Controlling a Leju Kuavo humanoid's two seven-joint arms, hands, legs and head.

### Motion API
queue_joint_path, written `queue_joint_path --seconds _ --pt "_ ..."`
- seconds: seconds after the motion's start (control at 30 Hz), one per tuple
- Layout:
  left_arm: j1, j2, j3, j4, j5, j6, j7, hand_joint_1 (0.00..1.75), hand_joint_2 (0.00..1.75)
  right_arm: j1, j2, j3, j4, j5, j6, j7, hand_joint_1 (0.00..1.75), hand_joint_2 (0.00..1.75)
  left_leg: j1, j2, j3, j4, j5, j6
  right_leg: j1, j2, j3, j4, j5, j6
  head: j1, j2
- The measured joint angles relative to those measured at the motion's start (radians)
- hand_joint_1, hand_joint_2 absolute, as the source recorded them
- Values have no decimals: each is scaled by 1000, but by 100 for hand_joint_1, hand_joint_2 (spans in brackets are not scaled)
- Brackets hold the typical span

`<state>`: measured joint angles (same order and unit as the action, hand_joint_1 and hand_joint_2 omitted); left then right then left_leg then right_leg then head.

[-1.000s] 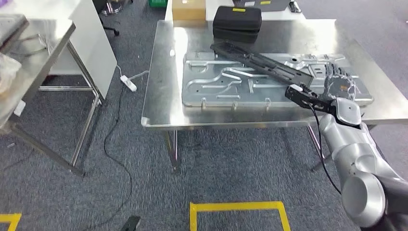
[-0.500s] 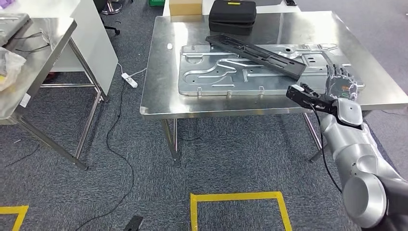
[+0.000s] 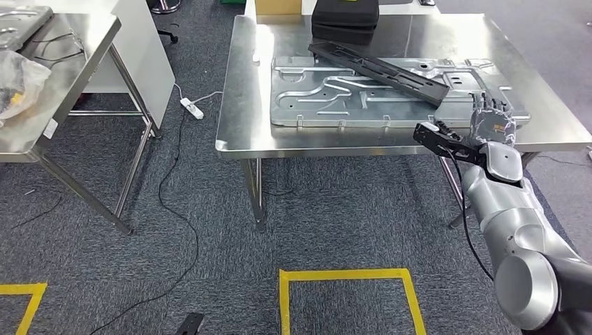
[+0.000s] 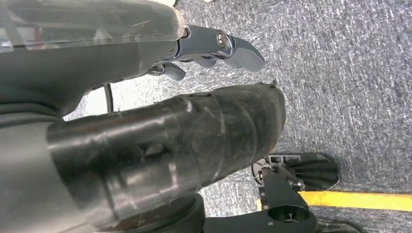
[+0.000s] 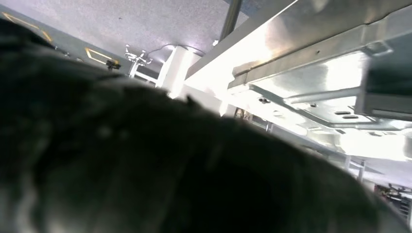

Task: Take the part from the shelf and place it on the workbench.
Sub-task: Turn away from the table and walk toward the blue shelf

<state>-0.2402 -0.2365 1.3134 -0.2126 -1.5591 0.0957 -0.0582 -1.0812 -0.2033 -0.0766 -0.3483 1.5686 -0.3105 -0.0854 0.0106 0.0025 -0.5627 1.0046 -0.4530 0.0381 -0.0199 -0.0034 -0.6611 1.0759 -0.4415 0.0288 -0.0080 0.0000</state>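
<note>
Camera shifted since earlier frame; part point(image 3: 380, 70) unmoved on tabletop point(image 3: 237, 105), across metal plate point(image 3: 328, 105). Right robot hand point(image 3: 492, 118) near tabletop edge, fingers apart, holding nothing. Left robot hand point(image 4: 209, 53) hung over floor, empty. Placement judged done; next, withdraw arm.

Whole head view shifted across the three pictures, so camera moved, not the things: workbench point(image 3: 237, 105) with its pressed metal panel point(image 3: 328, 98) and long black part point(image 3: 380, 66) now slightly further right and higher in frame than half a second ago. Side table point(image 3: 63, 77) at left reaching further into the picture. Right hand point(image 3: 492, 115) still raised, fingers apart, at the workbench's near right edge.
</note>
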Motion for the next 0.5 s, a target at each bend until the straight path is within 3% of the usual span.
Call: queue_joint_path --seconds 0.1,0.13,0.17,0.2,0.23,0.3,0.33,0.43,0.5 --pt "1 0 0 0 1 0 0 0 0 2 0 0 2 0 0 4 0 0 -1 2 -18 -1 15 12 -2 2 -70 179 -104 8 0 0" --pt "2 0 0 0 1 0 0 0 0 5 0 0 3 0 0 6 0 0 -2 2 -24 1 18 12 -2 2 -81 217 -116 10 0 0" --pt "3 0 0 0 2 0 0 0 0 7 0 0 4 0 0 7 0 0 -2 2 -30 4 21 11 -3 2 -75 220 -110 10 0 0" --pt "4 0 0 0 2 0 0 0 0 9 0 0 4 0 0 8 0 0 -2 2 -35 8 22 10 -3 1 -48 183 -87 9 0 0" --pt "4 0 0 0 2 0 -1 0 0 9 0 0 4 0 0 9 0 0 -3 2 -38 12 23 9 -2 1 -7 117 -58 6 0 0" --pt "3 0 1 0 2 0 -2 0 0 5 0 0 3 0 -1 10 0 0 -5 2 -46 20 25 2 2 2 61 -3 -24 -3 0 0" --pt "3 0 1 0 2 0 -2 0 0 4 0 0 3 0 -1 11 0 0 -7 2 -49 22 27 -3 5 2 75 -32 -21 -7 0 0" --pt "5 0 1 0 2 0 -3 0 0 4 -1 0 3 0 -2 13 0 0 -8 2 -57 23 32 -20 7 3 71 -45 -14 -22 0 0" --pt "5 0 1 0 2 0 -3 0 0 4 -1 0 3 0 -2 14 0 0 -7 0 -75 61 0 -30 0 0 69 -54 -3 -36 -1 0"
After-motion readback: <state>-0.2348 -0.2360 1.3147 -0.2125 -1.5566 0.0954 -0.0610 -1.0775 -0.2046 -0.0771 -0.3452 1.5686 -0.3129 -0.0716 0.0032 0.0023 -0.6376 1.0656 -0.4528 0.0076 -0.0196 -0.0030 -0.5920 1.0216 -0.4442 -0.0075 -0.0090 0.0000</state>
